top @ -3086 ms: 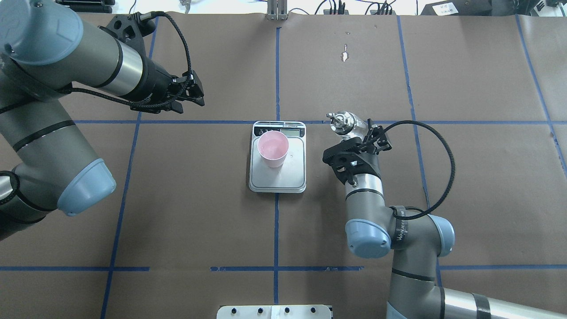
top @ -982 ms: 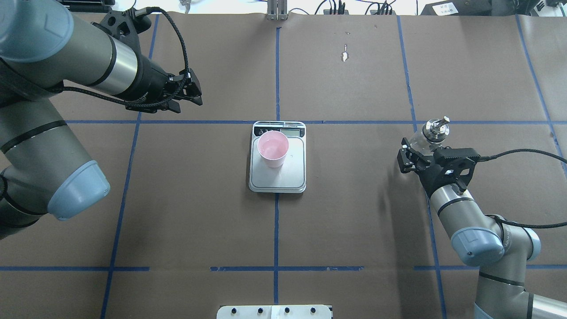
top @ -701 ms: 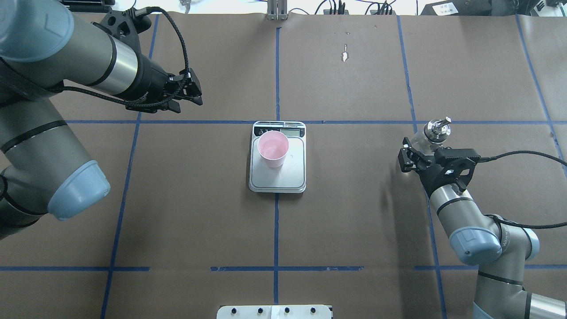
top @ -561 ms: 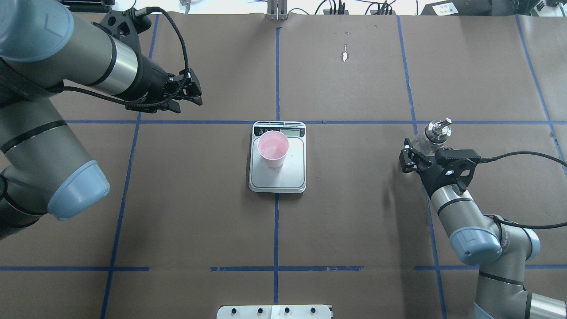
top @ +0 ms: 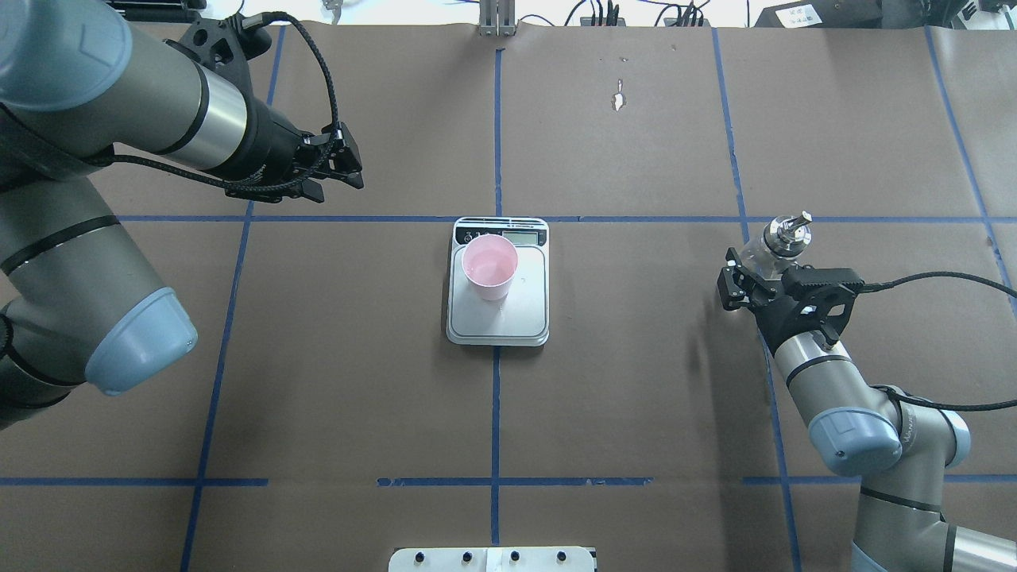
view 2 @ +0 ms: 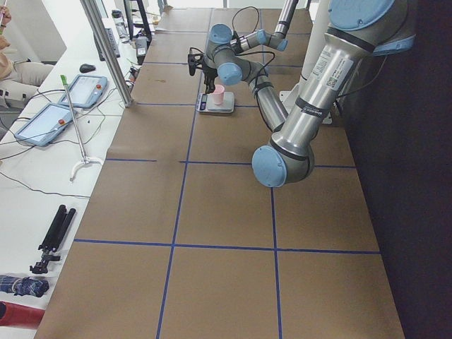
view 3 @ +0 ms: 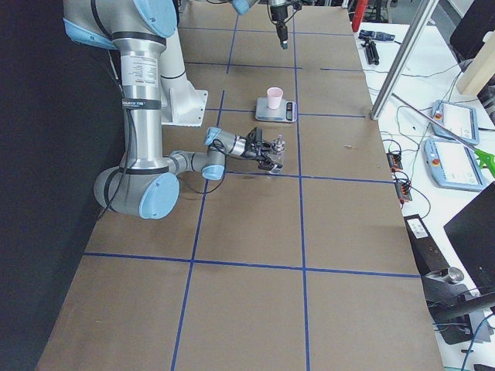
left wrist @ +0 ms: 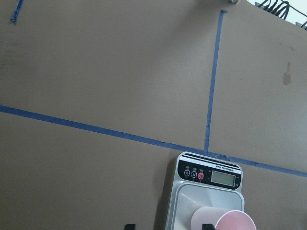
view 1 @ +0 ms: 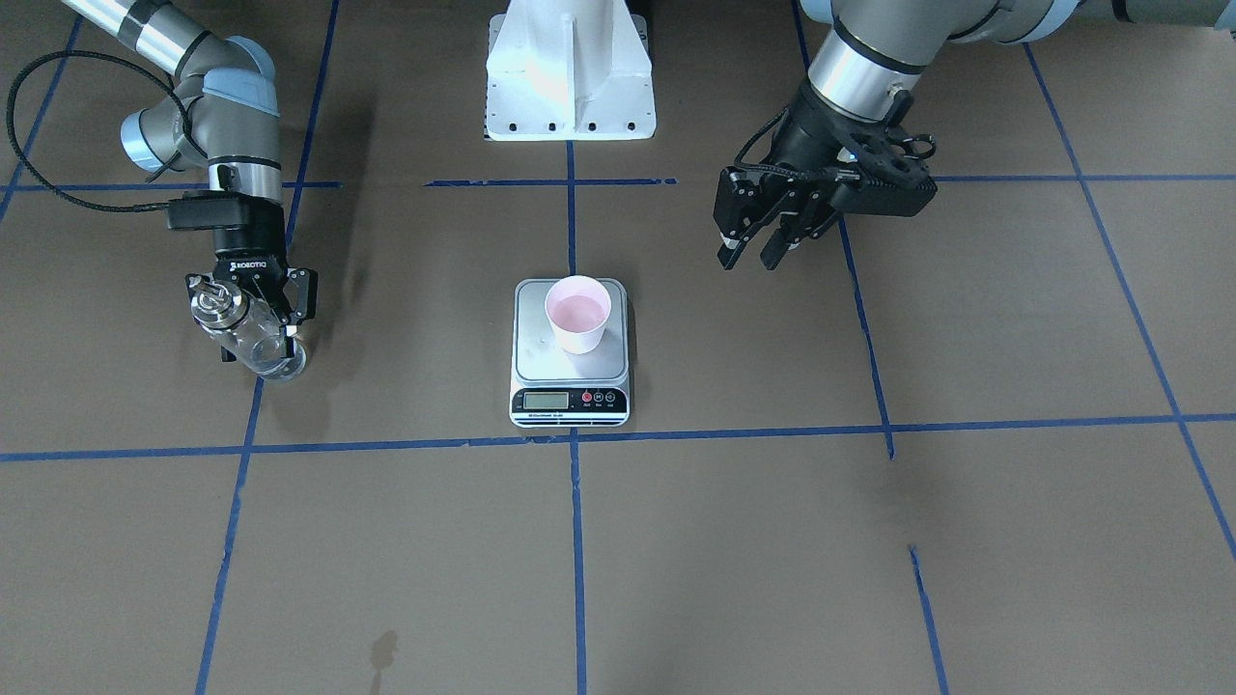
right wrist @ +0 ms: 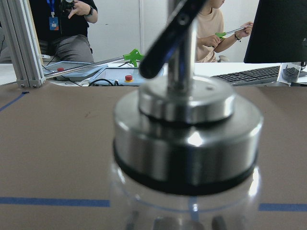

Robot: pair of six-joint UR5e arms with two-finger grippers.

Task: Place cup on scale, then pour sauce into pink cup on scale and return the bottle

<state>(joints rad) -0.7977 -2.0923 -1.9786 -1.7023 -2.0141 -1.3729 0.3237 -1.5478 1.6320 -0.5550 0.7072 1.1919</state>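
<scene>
**Bench (view 1: pixel 869 541) markings:** Only one word reads cleanly, seen from the front-facing camera. It is ROBOTIQ, in white capitals on the black body of the right hand (view 1: pixel 263 326), which is clamped on the bottle (view 1: pixel 272 359). The scale (view 1: pixel 541 359) has a line of fine print beneath its LCD display (left wrist: pixel 223 178) and symbols on its three round buttons (left wrist: pixel 194 175). All of these are too small to read, and what the display shows cannot be made out in any view. White lettering on a strap (top: pixel 910 433) at the right arm's elbow is too small to read with certainty.
</scene>
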